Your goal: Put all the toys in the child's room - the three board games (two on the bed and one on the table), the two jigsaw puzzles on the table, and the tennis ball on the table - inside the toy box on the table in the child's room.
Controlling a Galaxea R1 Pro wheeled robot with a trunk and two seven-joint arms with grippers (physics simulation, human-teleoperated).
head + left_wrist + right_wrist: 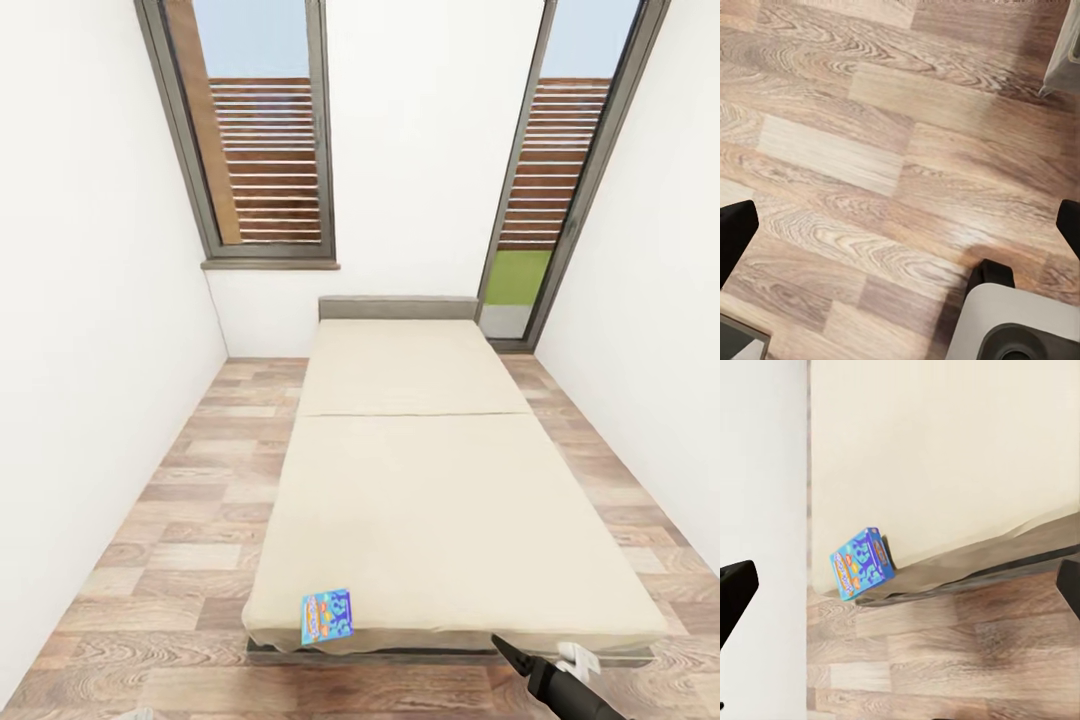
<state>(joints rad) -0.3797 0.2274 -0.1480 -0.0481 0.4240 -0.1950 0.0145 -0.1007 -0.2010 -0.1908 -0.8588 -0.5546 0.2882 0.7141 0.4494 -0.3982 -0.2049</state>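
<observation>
Resting on bed [430, 480]: board game [327, 616], near foot edge.
Right gripper [900, 577]: fingers wide apart, empty.
Left gripper [900, 225]: fingers wide apart, empty.

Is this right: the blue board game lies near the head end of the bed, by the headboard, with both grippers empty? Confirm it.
Not quite. The blue board game lies at the foot end of the bed, near the corner closest to the robot, as the head view shows. The rest stands: the left gripper and right gripper hold nothing.
</observation>
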